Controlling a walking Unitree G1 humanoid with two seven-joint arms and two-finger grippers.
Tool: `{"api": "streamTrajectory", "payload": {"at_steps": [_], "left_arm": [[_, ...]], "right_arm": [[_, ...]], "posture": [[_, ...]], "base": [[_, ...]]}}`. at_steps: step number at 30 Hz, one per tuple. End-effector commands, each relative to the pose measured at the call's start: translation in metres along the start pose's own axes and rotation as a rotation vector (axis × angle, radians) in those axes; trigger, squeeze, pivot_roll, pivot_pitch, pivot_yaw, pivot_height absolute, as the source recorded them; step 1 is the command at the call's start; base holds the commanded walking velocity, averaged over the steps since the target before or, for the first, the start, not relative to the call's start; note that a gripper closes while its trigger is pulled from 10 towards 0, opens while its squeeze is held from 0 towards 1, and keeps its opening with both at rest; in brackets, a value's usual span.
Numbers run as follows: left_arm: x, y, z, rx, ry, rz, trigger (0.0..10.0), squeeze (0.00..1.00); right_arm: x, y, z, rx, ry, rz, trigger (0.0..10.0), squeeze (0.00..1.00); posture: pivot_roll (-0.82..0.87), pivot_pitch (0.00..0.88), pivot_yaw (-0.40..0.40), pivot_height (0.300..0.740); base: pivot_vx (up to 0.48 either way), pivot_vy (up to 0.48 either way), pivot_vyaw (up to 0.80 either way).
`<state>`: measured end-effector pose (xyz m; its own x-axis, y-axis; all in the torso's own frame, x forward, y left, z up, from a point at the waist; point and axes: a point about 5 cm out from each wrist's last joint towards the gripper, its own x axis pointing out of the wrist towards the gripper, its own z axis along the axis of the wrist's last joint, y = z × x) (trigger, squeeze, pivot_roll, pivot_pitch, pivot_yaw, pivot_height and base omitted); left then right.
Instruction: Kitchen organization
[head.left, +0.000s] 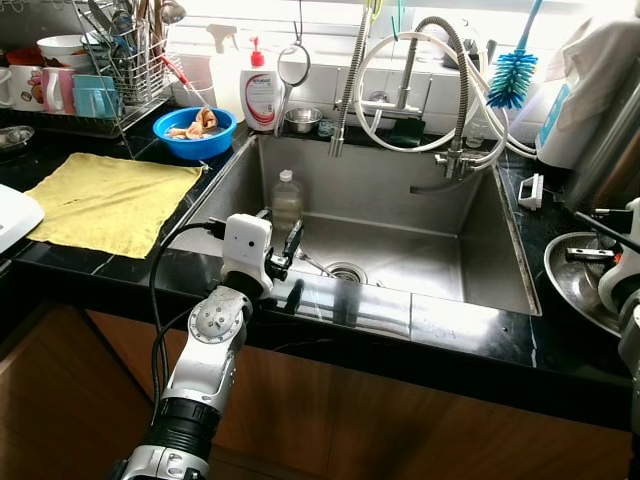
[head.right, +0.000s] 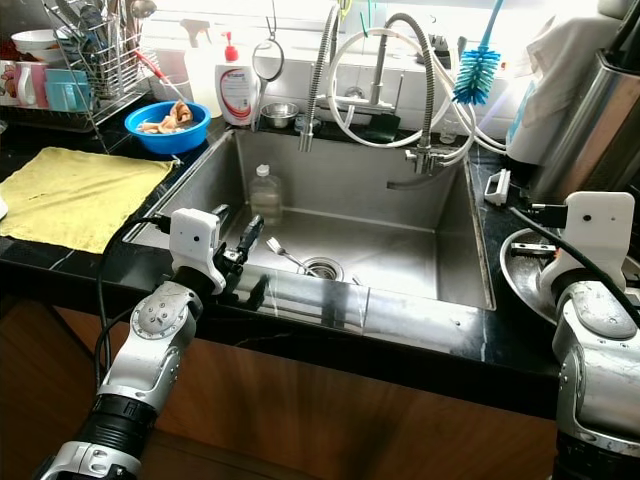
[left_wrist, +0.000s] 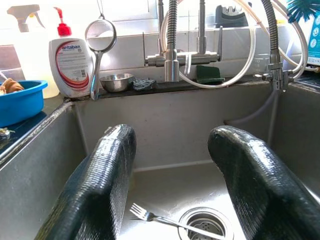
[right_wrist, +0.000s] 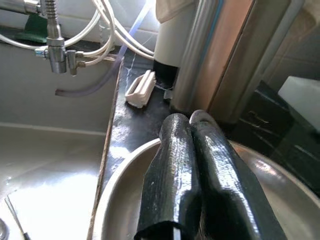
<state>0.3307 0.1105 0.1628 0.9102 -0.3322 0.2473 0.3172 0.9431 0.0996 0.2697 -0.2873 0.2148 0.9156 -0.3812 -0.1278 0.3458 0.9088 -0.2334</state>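
Observation:
A steel sink (head.left: 470, 250) is set into the black counter. On its floor a fork (head.left: 312, 263) lies with its handle across the drain (head.left: 347, 271), and a clear plastic bottle (head.left: 287, 203) stands by the left wall. My left gripper (head.left: 278, 228) hovers at the sink's front edge, open and empty, pointing into the basin; in the left wrist view the fork (left_wrist: 150, 216) lies below its fingers (left_wrist: 110, 165). My right gripper (right_wrist: 189, 122) is shut and hangs over a shallow metal bowl (right_wrist: 120, 190) on the counter to the right of the sink.
A yellow cloth (head.left: 110, 200) lies left of the sink, with a blue bowl (head.left: 195, 130) of scraps and a dish rack (head.left: 120, 60) behind it. Soap bottle (head.left: 261, 95), small steel bowl (head.left: 302, 120), faucet hoses (head.left: 420, 90) and blue brush (head.left: 512, 75) line the back ledge. A tall steel appliance (head.left: 610, 150) stands far right.

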Motion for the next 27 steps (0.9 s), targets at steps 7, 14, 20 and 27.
{"api": "streamTrajectory", "payload": {"at_steps": [7, 14, 20, 27], "left_arm": [[0.005, -0.001, 0.005, -0.019, -0.009, 0.001, 10.0, 0.0], [0.005, -0.001, 0.004, -0.023, -0.008, 0.004, 10.0, 0.0], [0.005, -0.001, 0.004, -0.028, -0.009, 0.009, 10.0, 0.0], [0.006, -0.001, 0.004, -0.031, -0.011, 0.013, 10.0, 0.0]], "right_arm": [[-0.005, 0.001, 0.022, -0.023, -0.082, -0.015, 10.0, 0.0], [-0.007, 0.001, 0.036, -0.055, -0.135, -0.022, 10.0, 0.0], [-0.009, -0.001, 0.05, -0.051, -0.199, -0.045, 0.0, 0.0], [-0.005, 0.035, 0.058, -0.032, -0.277, 0.207, 9.3, 0.0]], "posture": [[-0.03, 0.0, -0.022, 0.74], [-0.03, 0.0, -0.023, 0.74], [-0.03, 0.0, -0.023, 0.74], [-0.04, 0.0, -0.019, 0.74]], "base": [[0.0, 0.0, 0.0], [0.0, 0.0, 0.0], [0.0, 0.0, 0.0], [0.0, 0.0, 0.0]]}}
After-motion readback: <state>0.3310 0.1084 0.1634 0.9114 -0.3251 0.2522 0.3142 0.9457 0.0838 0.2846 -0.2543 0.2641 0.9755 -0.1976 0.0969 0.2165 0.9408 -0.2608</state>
